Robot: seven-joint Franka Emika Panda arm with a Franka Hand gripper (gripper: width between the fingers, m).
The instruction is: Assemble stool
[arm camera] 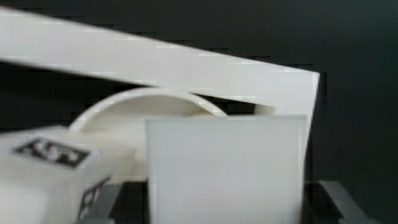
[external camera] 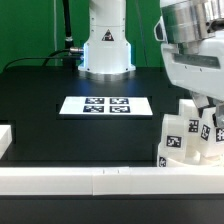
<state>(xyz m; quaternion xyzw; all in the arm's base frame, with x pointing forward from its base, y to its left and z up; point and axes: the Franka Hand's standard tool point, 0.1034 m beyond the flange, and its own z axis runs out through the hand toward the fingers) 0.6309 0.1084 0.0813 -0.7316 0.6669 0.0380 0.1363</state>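
In the wrist view a white block leg stands between my gripper's dark fingers, which sit against its two sides. Behind it shows the curved rim of the round white seat. A second leg with a black-and-white tag lies close beside it. In the exterior view my gripper is down over a cluster of tagged legs at that view's right. The held leg stands to the right of two others. The seat is hidden there.
The marker board lies mid-table. A long white border rail runs along the near edge, with a short piece at the exterior view's left. In the wrist view a rail crosses behind the seat. The robot base stands at the back.
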